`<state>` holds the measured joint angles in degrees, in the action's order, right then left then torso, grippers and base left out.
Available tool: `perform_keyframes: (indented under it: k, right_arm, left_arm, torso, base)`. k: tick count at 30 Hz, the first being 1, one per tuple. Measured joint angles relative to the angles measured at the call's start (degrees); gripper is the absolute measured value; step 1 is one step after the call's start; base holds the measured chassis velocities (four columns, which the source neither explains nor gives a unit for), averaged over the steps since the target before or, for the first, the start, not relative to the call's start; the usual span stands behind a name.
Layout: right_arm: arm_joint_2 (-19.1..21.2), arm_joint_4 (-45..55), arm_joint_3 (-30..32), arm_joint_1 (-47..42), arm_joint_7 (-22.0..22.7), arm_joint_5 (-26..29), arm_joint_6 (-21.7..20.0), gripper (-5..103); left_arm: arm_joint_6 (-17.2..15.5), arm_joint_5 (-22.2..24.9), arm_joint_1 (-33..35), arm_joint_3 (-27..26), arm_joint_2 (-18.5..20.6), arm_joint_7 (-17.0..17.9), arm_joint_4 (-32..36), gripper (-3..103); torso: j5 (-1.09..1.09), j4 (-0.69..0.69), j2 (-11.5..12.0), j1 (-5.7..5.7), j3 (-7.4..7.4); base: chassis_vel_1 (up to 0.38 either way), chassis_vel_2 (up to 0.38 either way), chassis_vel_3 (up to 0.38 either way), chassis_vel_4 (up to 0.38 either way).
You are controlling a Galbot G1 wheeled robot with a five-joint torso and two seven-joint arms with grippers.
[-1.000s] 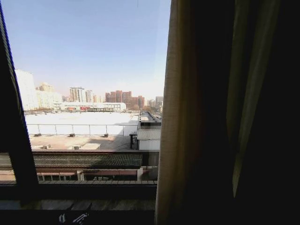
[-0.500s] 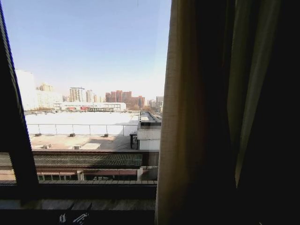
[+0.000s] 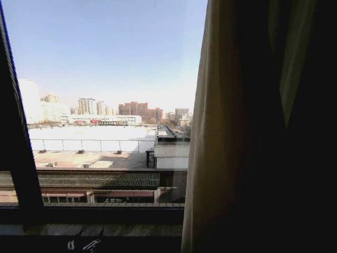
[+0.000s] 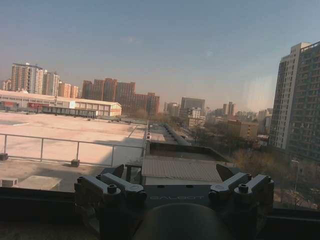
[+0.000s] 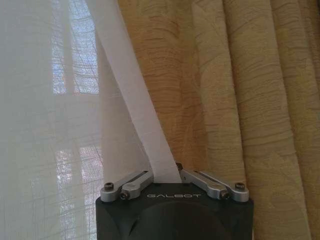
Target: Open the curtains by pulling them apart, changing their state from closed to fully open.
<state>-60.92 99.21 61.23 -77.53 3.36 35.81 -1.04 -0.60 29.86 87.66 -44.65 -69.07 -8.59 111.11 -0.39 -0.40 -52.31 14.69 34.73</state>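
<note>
Room: the robot is facing a tall window point(image 3: 105, 79) that is looking out on flat rooftops and distant city blocks under a clear sky; a dark window frame bar point(image 3: 16, 158) is running down the left side and a dark sill point(image 3: 89, 213) is lying along the bottom.

Curtains: the curtains point(image 3: 221, 147) are hanging bunched at the right side of the window in the head view, dark and beige-tan in folds, covering the right part of the glass while the left and middle panes are lying bare.

Right gripper: the right gripper point(image 5: 165, 176) is pinching a fold of the sheer white panel point(image 5: 130, 110), its fingers point(image 5: 132, 181) drawn in narrow onto the cloth; the fold is stretching taut up and away from the jaws.

Around the right gripper: a heavier tan patterned drape point(image 5: 240, 100) is hanging in pleats just beside the sheer panel.

Left gripper: the left gripper point(image 4: 174, 186) is hovering near the sill facing the glass, fingers point(image 4: 115, 186) spread wide and holding nothing.
</note>
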Motion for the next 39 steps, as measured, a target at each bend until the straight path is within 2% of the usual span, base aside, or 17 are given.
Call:
perform_keyframes:
  k: [10,22,29,30,31,33,34,35,37,39]
  right_arm:
    - [3.03,-8.24,1.65,1.56,-0.39,1.09,1.17,0]
    - [4.27,-13.84,1.92,3.31,1.12,-1.98,1.43,0]
    - [3.98,-13.32,2.20,2.47,0.92,-2.08,1.82,0]
    - [3.56,-11.57,2.47,1.74,0.04,-1.73,1.86,-3]
    - [2.80,-8.45,2.75,0.50,-1.46,-1.32,1.84,1]
    - [2.41,-7.17,2.86,0.05,-2.00,-1.22,1.82,1]
    - [1.02,-3.05,2.91,-1.59,-3.14,-1.19,1.68,12]
    - [1.02,-3.05,2.91,-1.59,-3.14,-1.19,1.68,12]
    - [-1.40,2.80,2.03,-4.45,-3.75,-1.23,0.15,22]
    - [-2.21,4.58,1.48,-5.35,-3.76,-1.49,-0.18,22]
  left_arm:
    - [0.00,-0.01,0.31,0.01,-0.19,-0.06,0.23,100]
    - [0.40,0.00,1.49,-0.37,-0.52,-0.12,0.82,100]
    - [0.69,-0.08,2.16,-0.59,-0.93,-0.15,1.41,100]
    - [0.73,-0.13,2.26,-0.60,-1.00,-0.16,1.53,100]
    - [0.78,-0.21,2.40,-0.60,-1.10,-0.20,1.74,100]
    - [0.78,-0.25,2.43,-0.60,-1.13,-0.20,1.80,100]
    - [0.80,-0.38,2.45,-0.55,-1.29,-0.23,2.02,100]
    - [0.80,-0.38,2.45,-0.55,-1.29,-0.23,2.02,100]
    - [0.80,-0.48,2.50,-0.49,-1.47,-0.27,2.23,100]
    - [0.81,-0.49,2.56,-0.45,-1.51,-0.32,2.32,100]
  torso:
    - [0.00,0.00,0.00,0.00,0.00]
    - [-0.02,0.01,0.00,0.00,0.00]
    - [0.00,0.00,0.00,0.00,0.00]
    - [0.03,-0.03,0.00,0.00,0.00]
    - [0.04,-0.03,0.00,0.00,0.00]
    - [0.04,-0.03,0.00,0.00,0.00]
    - [0.02,-0.01,0.00,0.00,0.00]
    - [0.02,-0.01,0.00,0.00,0.00]
    - [0.00,0.00,0.00,0.00,0.00]
    - [0.00,-0.01,0.00,0.00,0.00]
  base:
    - [0.000,0.000,0.000,0.000]
    - [0.000,0.000,0.000,0.000]
    - [0.000,0.000,0.000,0.000]
    - [0.000,0.000,0.000,0.000]
    - [0.000,0.000,0.000,0.000]
    - [0.000,0.000,0.000,0.000]
    - [0.000,0.000,0.000,0.000]
    - [0.000,0.000,0.000,0.000]
    - [0.000,0.000,0.000,0.000]
    - [0.000,0.000,0.000,0.000]
